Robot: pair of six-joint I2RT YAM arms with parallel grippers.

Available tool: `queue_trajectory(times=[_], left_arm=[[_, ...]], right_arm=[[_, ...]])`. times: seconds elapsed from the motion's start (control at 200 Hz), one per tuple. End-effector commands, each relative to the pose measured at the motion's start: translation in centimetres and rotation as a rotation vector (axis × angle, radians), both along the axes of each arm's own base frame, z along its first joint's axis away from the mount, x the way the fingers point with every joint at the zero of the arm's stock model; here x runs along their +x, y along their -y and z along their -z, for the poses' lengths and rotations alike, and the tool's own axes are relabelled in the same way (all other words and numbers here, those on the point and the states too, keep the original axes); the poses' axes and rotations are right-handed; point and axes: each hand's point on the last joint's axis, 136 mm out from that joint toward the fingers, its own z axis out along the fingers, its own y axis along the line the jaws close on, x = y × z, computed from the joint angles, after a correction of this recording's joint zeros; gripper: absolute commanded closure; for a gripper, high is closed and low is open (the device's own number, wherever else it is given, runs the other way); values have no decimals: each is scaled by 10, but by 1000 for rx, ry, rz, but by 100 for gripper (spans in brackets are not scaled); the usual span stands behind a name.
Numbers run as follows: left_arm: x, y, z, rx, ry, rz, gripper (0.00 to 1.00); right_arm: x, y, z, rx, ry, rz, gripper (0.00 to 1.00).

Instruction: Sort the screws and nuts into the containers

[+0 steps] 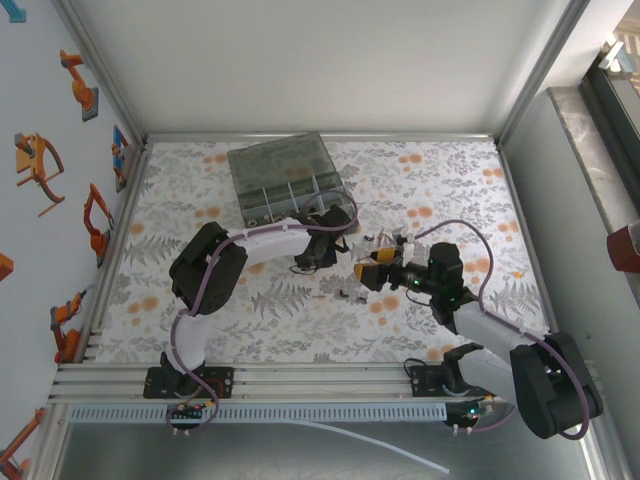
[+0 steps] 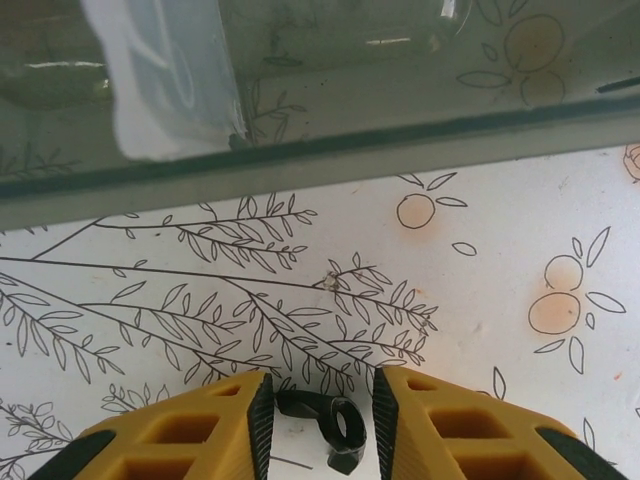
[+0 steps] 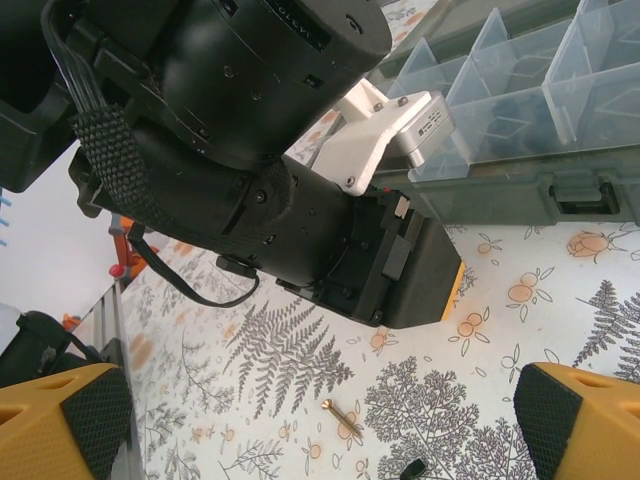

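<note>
The smoky-grey organiser box (image 1: 285, 178) stands open at the back of the mat, its dividers (image 3: 470, 70) forming small compartments. My left gripper (image 1: 322, 250) hovers just in front of the box's front wall (image 2: 300, 160). Its yellow fingers (image 2: 210, 430) are partly open around a black screw (image 2: 299, 406) with a ring-like head. My right gripper (image 3: 322, 412) stands wide open well above the mat, facing the left arm's wrist (image 3: 250, 150). A small brass-coloured screw (image 3: 342, 417) lies on the mat between the right fingers. A tiny black piece (image 3: 412, 468) lies nearer the camera.
A few more tiny fasteners (image 1: 343, 292) lie scattered on the patterned mat between the two grippers. An aluminium frame (image 1: 320, 137) bounds the mat at the back and sides. The two wrists are close together at mid-table.
</note>
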Motion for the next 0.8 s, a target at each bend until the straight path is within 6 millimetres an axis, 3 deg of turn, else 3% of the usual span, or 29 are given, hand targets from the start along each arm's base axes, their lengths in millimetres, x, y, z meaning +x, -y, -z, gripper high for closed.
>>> queue_trajectory(times=[0.0,0.591,0.691,0.791], left_arm=[[-3,5,13,4,-25,-4,73],[-1,26,-6,-12,17,93,89],[-4,29,-3,-14,-2,109,87],[-7,27,-4,25,0,137,75]], right_arm=[[4,-5,-15,14,54,-17,0],[6,-5,-11,9,37,-15,0],[6,-6,-12,12,38,-17,0],[6,-6,-13,14,42,-17,0]])
